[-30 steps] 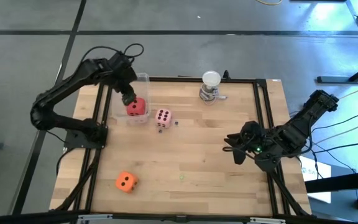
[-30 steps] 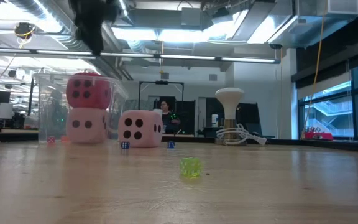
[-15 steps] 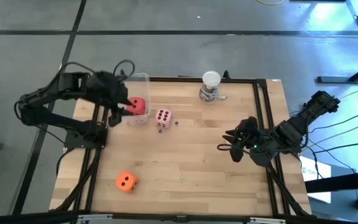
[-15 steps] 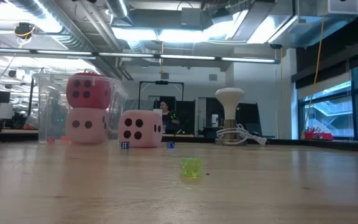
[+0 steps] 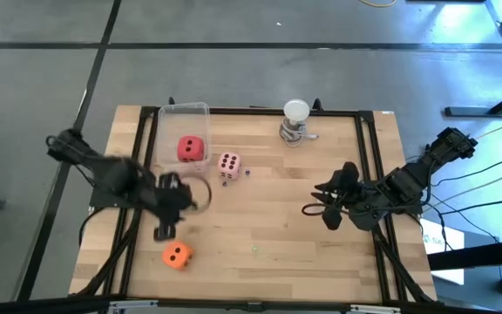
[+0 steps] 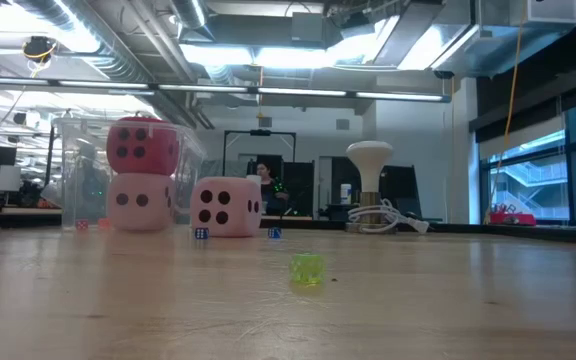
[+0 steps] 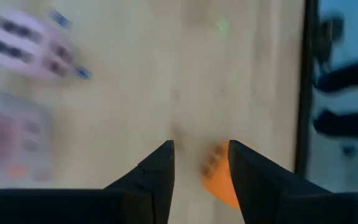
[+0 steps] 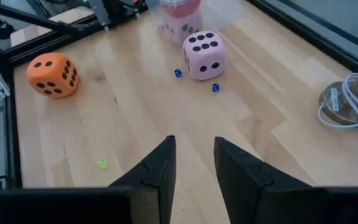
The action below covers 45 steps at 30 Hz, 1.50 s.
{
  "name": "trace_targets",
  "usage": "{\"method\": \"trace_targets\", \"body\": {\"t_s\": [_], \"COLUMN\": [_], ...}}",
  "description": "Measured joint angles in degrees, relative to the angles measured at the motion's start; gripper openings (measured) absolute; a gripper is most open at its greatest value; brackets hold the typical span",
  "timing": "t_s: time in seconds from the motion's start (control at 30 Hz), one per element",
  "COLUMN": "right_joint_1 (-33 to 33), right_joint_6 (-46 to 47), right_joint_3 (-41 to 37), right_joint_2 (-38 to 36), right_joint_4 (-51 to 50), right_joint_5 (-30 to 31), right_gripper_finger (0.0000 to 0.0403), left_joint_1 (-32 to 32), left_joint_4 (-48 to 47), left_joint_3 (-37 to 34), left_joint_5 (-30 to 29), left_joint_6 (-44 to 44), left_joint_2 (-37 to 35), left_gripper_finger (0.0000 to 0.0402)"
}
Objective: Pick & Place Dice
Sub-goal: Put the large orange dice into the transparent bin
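Note:
A clear container stands near the far-left corner. Inside it a red die rests on a pale pink die. A second pale pink die sits on the table beside the container. The orange die lies near the near-left corner. My left gripper hangs open just on the far side of the orange die, which shows between and beyond its fingers, touching nothing. My right gripper is open over the table's right half, pointing left.
A white round-topped object on a metal base with a cable stands at the far edge. A tiny green die and two tiny blue dice lie on the wood. Black rails line the left and right sides.
My left gripper has drawn up and away from the red die in the container, swung out toward the table's left edge, then come toward the near edge beside the orange die. The red die stays stacked on the pink one. My right gripper has edged slightly leftward.

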Motion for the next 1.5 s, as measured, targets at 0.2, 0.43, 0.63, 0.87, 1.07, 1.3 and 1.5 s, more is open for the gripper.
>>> {"method": "trace_targets", "body": {"t_s": [0.2,0.43,0.63,0.87,1.07,1.3,1.5], "right_joint_1": [0.0,-0.2,-1.4,-2.0,-2.0,-2.0,-2.0], "right_joint_6": [0.1,4.5,7.9,3.3,0.2,-2.8,-6.2], "right_joint_3": [0.0,0.0,0.0,0.0,0.0,0.0,0.0], "right_joint_2": [0.0,0.0,0.0,0.0,0.0,0.0,0.0], "right_joint_4": [0.4,4.4,11.8,20.3,21.8,21.8,21.8], "right_joint_5": [-2.1,-1.0,2.3,2.5,2.5,1.9,0.1], "right_gripper_finger": [0.0110,0.0110,0.0110,0.0110,0.0110,0.0110,0.0110], "left_joint_1": [-10.5,-20.1,-27.2,-30.6,-30.6,-30.4,-29.6], "left_joint_4": [-4.9,-4.9,-3.3,-0.7,2.5,7.1,7.8], "left_joint_3": [0.0,0.0,0.0,0.0,0.0,0.0,0.0], "left_joint_5": [3.2,8.8,9.2,4.9,4.3,4.8,4.8], "left_joint_6": [-5.4,-0.2,2.4,3.7,2.3,1.3,0.3], "left_joint_2": [5.8,10.9,15.3,21.2,25.0,27.0,29.4], "left_gripper_finger": [0.0118,0.0107,0.0107,0.0100,0.0078,0.0043,0.0010]}}
